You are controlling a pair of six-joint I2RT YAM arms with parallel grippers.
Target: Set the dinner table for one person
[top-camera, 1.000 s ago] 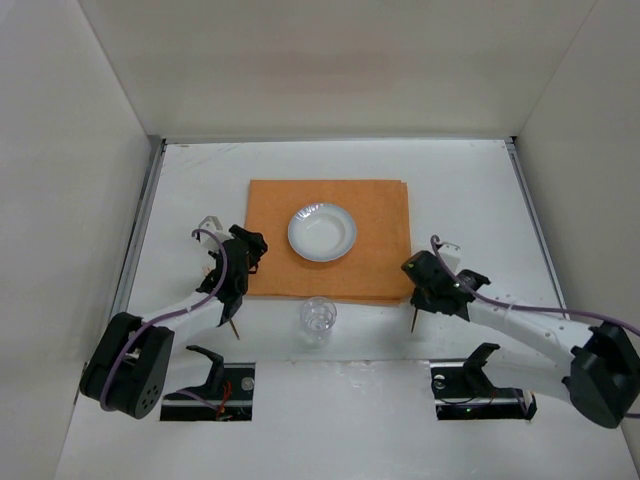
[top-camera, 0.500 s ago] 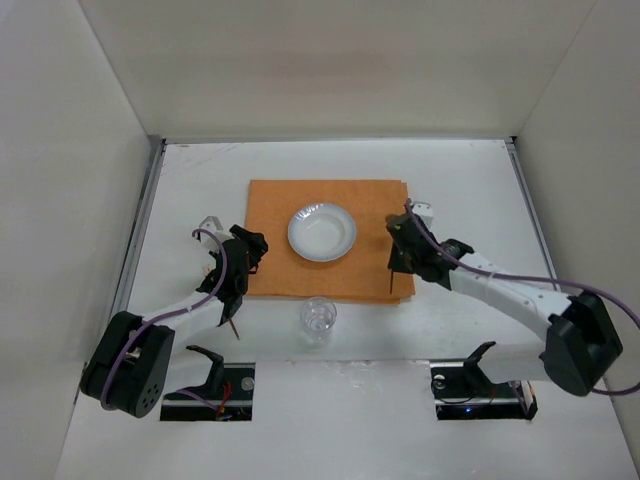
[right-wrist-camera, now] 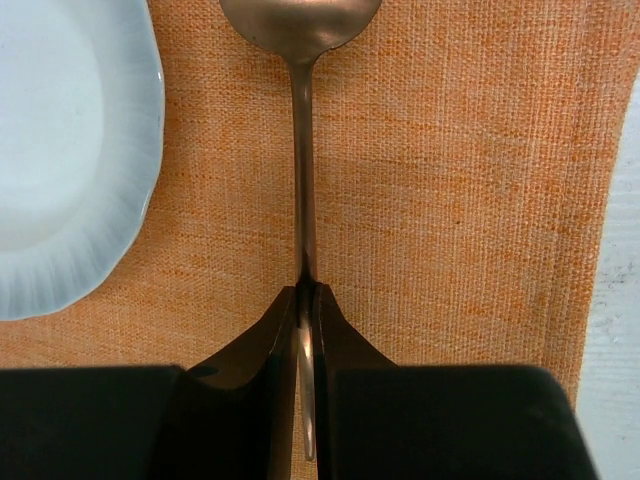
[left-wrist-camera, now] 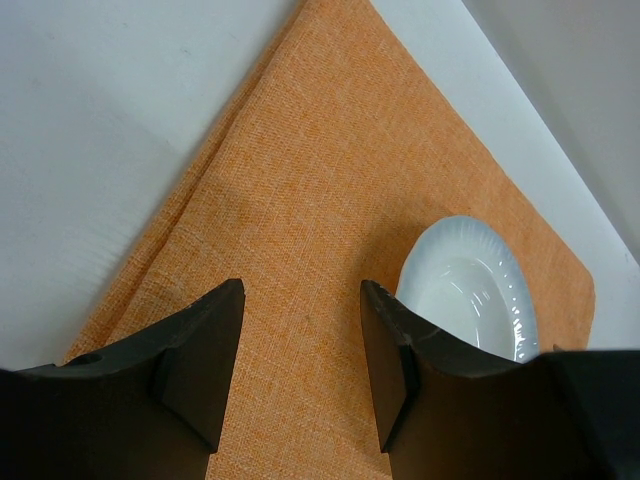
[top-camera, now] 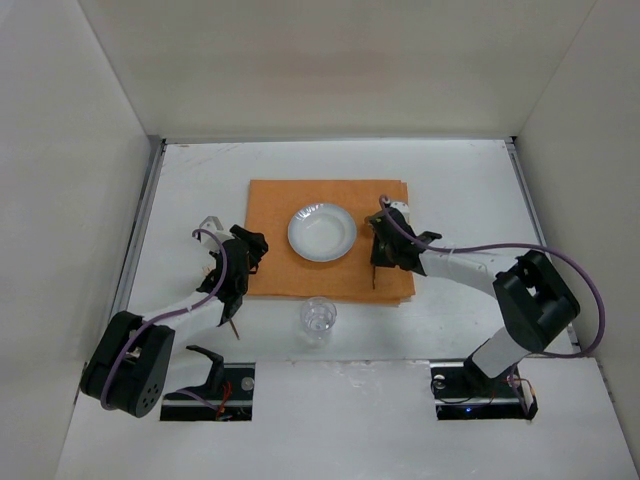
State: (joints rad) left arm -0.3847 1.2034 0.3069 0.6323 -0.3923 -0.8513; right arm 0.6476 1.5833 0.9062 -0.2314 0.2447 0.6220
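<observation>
While the dinner table [top-camera: 460, 180] is spreading under everything, an orange mat [top-camera: 270, 205] is lying on its middle with a plate [top-camera: 321, 232] sitting on it. Just right of the plate, the right gripper [right-wrist-camera: 306, 300] is pinching a spoon [right-wrist-camera: 302, 180] by its handle over the mat. Left of the plate, the left gripper [left-wrist-camera: 302, 300] is hanging with jaws partly open, and a glass [top-camera: 318, 317] is standing on the plate's near side.

Coarse woven cloth mat [right-wrist-camera: 450, 200], brushed-metal spoon [right-wrist-camera: 302, 180]

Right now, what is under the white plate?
The orange mat lies under the white plate and shows on every side of it. Whatever is directly beneath the plate is covered.
</observation>
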